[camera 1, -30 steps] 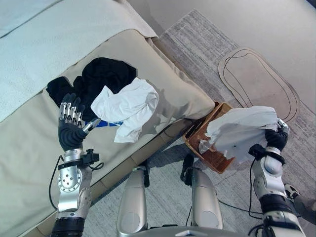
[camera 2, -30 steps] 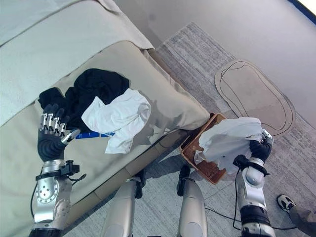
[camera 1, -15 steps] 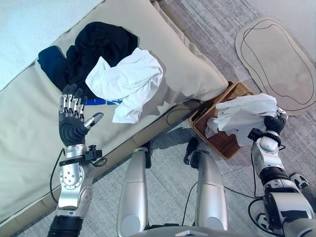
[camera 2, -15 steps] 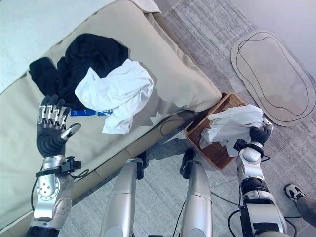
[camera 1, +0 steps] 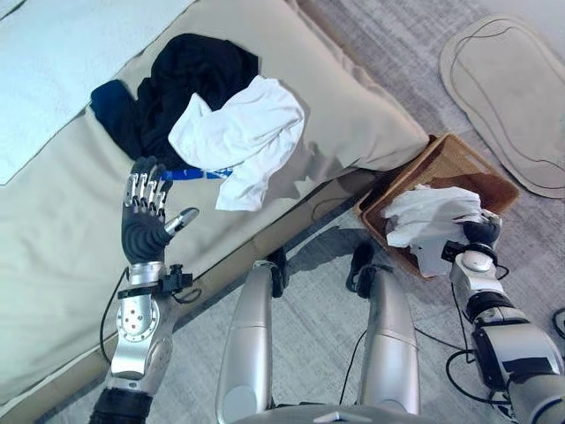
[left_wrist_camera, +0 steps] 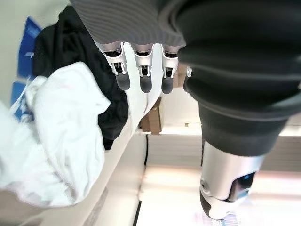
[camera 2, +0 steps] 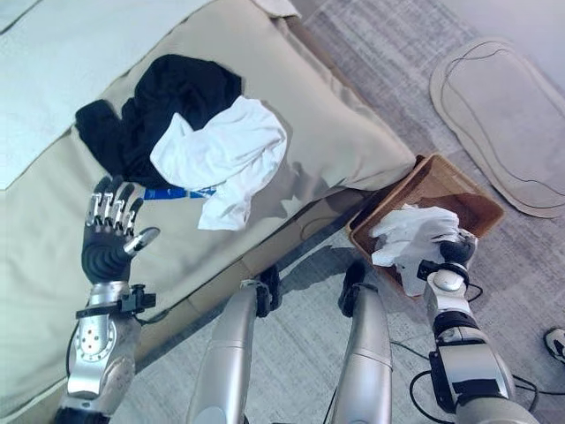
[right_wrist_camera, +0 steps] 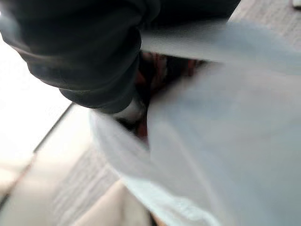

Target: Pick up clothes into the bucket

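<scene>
The right hand [camera 1: 481, 237] is down at the wicker basket [camera 1: 459, 163] on the floor to the right of the bed [camera 1: 353, 115], with a white garment [camera 1: 433, 221] bunched against it and hanging inside the basket's near rim. The fingers are buried in the cloth, so I cannot tell whether they are gripping it or have let go. Most of that white cloth is within the basket's opening, not on the near edge, so if the hand opens now, it should stay in the basket. If the fingers are snagged in the folds, lifting away could drag the garment back out, or tip the light basket. Over on the left, the left hand [camera 1: 146, 225] hovers above the bed with its fingers straight and spread, holding nothing. Beyond it, further along the bed, lie a white shirt [camera 1: 243, 132] partly on top of a black garment [camera 1: 190, 79], with a blue strip [camera 1: 190, 174] showing at their near edge. Those two overlap, so a grab at the white one may pull the black along and trail it off the mattress.
</scene>
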Robot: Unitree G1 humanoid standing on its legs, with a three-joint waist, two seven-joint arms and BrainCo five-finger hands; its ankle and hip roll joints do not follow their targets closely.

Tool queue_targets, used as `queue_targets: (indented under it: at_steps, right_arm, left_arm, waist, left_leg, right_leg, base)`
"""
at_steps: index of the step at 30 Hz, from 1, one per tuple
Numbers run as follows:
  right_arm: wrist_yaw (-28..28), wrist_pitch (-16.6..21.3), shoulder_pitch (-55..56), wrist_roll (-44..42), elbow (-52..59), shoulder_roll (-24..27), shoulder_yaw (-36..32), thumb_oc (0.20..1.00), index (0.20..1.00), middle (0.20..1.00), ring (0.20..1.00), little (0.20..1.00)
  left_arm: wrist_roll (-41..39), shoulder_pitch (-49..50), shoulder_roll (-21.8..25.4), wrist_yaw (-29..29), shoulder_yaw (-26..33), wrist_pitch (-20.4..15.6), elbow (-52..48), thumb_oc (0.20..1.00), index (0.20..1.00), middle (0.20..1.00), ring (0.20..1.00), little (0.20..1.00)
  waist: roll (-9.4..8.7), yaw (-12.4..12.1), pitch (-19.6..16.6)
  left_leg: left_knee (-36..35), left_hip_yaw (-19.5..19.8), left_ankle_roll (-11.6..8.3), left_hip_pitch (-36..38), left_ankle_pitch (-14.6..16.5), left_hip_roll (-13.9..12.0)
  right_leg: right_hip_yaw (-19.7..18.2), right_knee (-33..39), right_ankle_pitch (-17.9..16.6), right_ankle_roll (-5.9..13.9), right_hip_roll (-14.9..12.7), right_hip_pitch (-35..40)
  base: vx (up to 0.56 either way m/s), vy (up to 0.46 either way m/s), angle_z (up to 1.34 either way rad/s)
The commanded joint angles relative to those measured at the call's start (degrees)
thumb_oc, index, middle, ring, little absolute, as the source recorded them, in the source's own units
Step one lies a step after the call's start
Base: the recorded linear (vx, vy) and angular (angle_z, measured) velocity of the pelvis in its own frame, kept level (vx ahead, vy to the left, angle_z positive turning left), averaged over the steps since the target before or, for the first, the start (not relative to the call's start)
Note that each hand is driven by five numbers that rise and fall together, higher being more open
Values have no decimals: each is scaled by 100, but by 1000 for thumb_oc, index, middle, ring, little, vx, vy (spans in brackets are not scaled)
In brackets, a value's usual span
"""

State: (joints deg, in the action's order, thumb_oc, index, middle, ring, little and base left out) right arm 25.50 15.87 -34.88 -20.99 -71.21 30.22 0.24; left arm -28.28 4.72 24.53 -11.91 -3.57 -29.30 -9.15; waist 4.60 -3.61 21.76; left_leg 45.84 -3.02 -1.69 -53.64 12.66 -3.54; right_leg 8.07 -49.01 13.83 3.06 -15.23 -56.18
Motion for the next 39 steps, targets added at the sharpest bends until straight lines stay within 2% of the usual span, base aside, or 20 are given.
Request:
queue_targets:
  at_steps: [1, 10, 14, 15, 16, 17, 18, 20, 26, 28, 29, 31, 32, 33, 34, 35, 39]
  right_arm:
    - [176, 133, -181, -229, -248, 325, -194, 1000, 1000, 1000, 1000, 1000]
    - [196, 193, -70, -350, -116, 454, -321, 1000, 1000, 1000, 1000, 1000]
    - [183, 275, -100, -457, -3, 521, -376, 1000, 1000, 1000, 1000, 1000]
    - [131, 306, -109, -513, 79, 534, -382, 1000, 1000, 1000, 1000, 1000]
    - [130, 305, -105, -512, 77, 534, -380, 1000, 1000, 1000, 1000, 1000]
    - [114, 310, -102, -512, 110, 542, -365, 1000, 1000, 1000, 1000, 1000]
    - [119, 304, -107, -484, 141, 543, -351, 1000, 1000, 1000, 1000, 1000]
    - [142, 300, -100, -430, 171, 529, -338, 1000, 1000, 1000, 1000, 1000]
    - [145, 299, 374, -102, 724, 206, -221, 1000, 1000, 1000, 1000, 1000]
    - [36, 346, 1011, 98, 1498, -246, -233, 1000, 1000, 1000, 1000, 1000]
    - [-54, 391, 1437, 259, 2102, -515, -178, 1000, 1000, 1000, 1000, 1000]
    - [-38, 405, 1528, 284, 2280, -578, -212, 1000, 1000, 1000, 1000, 1000]
    - [-46, 465, 1688, 354, 2614, -726, -154, 1000, 1000, 1000, 1000, 1000]
    - [-42, 460, 1695, 358, 2623, -729, -159, 1000, 1000, 1000, 1000, 1000]
    - [-64, 498, 1764, 345, 2721, -823, -127, 1000, 1000, 1000, 1000, 1000]
    - [-119, 482, 1849, 343, 2838, -901, -103, 1000, 1000, 1000, 1000, 1000]
    - [-321, 474, 1946, 415, 3248, -1141, 120, 1000, 1000, 1000, 1000, 1000]
  left_arm:
    - [-44, 65, 49, -105, 16, -279, -491, 1000, 1000, 1000, 1000, 1000]
    - [-55, 19, 36, -61, 39, -282, -382, 1000, 1000, 1000, 1000, 1000]
    - [-37, -42, 50, -12, -2, -268, -214, 1000, 1000, 1000, 1000, 1000]
    - [-52, -98, 50, 25, -40, -249, -102, 1000, 1000, 1000, 1000, 1000]
    - [-54, -99, 50, 27, -43, -250, -92, 1000, 1000, 1000, 1000, 1000]
    - [-50, -114, 52, 52, -55, -231, -44, 1000, 1000, 1000, 1000, 1000]
    - [-22, -135, 58, 62, -70, -215, 12, 1000, 1000, 1000, 1000, 1000]
    - [94, -194, 69, 42, -109, -172, 174, 1000, 1000, 1000, 1000, 1000]
    - [420, -267, 64, -29, -56, -60, 565, 1000, 1000, 1000, 1000, 1000]
    - [1011, -241, 108, -203, 47, 137, 867, 1000, 1000, 1000, 1000, 1000]
    - [1220, -360, 66, -323, 58, 193, 1107, 1000, 1000, 1000, 1000, 1000]
    - [1295, -421, 58, -363, 45, 192, 1187, 1000, 1000, 1000, 1000, 1000]
    - [1571, -607, 26, -592, 14, 219, 1453, 1000, 1000, 1000, 1000, 1000]
    - [1578, -612, 26, -599, 7, 215, 1459, 1000, 1000, 1000, 1000, 1000]
    - [1679, -703, -31, -698, 4, 262, 1604, 1000, 1000, 1000, 1000, 1000]
    - [1727, -682, -78, -720, 19, 275, 1688, 1000, 1000, 1000, 1000, 1000]
    - [2346, -918, 56, -1025, -43, 317, 2003, 1000, 1000, 1000, 1000, 1000]
  waist:
    - [24, 74, -282]
    - [-36, 134, -405]
    - [-72, 171, -451]
    - [-102, 193, -433]
    - [-96, 190, -451]
    - [-101, 195, -462]
    - [-117, 208, -445]
    - [-135, 217, -462]
    - [-193, 296, -531]
    - [-247, 386, -429]
    - [-290, 422, -292]
    - [-290, 453, -264]
    - [-281, 442, -267]
    - [-290, 441, -267]
    - [-259, 433, -280]
    - [-265, 449, -282]
    - [-396, 526, -175]
  left_leg:
    - [280, 171, 74, -79, 245, -141]
    - [-438, 182, 25, 250, -31, -187]
    - [-1030, 184, -28, 570, -282, -213]
    - [-1365, 144, -23, 683, -607, -228]
    - [-1377, 191, -69, 769, -473, -230]
    - [-1554, 198, -85, 879, -540, -237]
    - [-1728, 158, -52, 939, -755, -237]
    - [-2006, 181, -91, 1179, -876, -265]
    - [-2432, 269, -178, 1797, -1023, -365]
    - [-2097, 407, -318, 1978, -1067, -485]
    - [-1645, 537, -363, 1897, -1272, -457]
    - [-1794, 551, -385, 1951, -1367, -487]
    - [-2570, 710, -409, 2023, -1600, -415]
    - [-2600, 704, -407, 2041, -1618, -406]
    - [-3035, 700, -373, 2134, -1760, -374]
    - [-3289, 567, -290, 2431, -1695, -405]
    - [-3132, 204, -137, 2494, -1552, -305]
  right_leg:
    - [-168, 184, -165, 227, -60, 372]
    - [-67, 784, -382, 278, -9, 657]
    - [31, 1327, -591, 345, 45, 975]
    - [144, 1683, -858, 312, 53, 1120]
    - [109, 1666, -736, 367, 77, 1190]
    - [129, 1812, -780, 382, 90, 1285]
    - [178, 1967, -973, 339, 89, 1337]
    - [236, 2188, -1059, 357, 109, 1565]
    - [311, 2615, -1104, 336, 241, 2231]
    - [384, 2808, -951, 218, 393, 2874]
    - [482, 2798, -856, 90, 449, 3116]
    - [536, 2820, -815, 81, 443, 3172]
    - [498, 2819, -865, 159, 439, 3154]
    - [495, 2820, -866, 161, 429, 3157]
    - [446, 2791, -882, 207, 445, 3154]
    - [343, 2730, -879, 238, 437, 3132]
    - [49, 2783, -1096, 416, 262, 3071]
  base:
    - [3, -17, 4]
    - [3, -21, 2]
    - [-29, -42, 1]
    - [-24, -49, -1]
    - [-15, -50, -4]
    - [1, -32, -1]
    - [-68, -45, 1]
    - [-25, -66, 4]
    - [45, -101, 3]
    - [80, -183, 6]
    - [29, -103, 7]
    - [11, 10, -2]
    - [20, 84, 2]
    - [72, 177, 12]
    - [95, 156, 9]
    - [120, 223, -3]
    - [39, 194, -35]
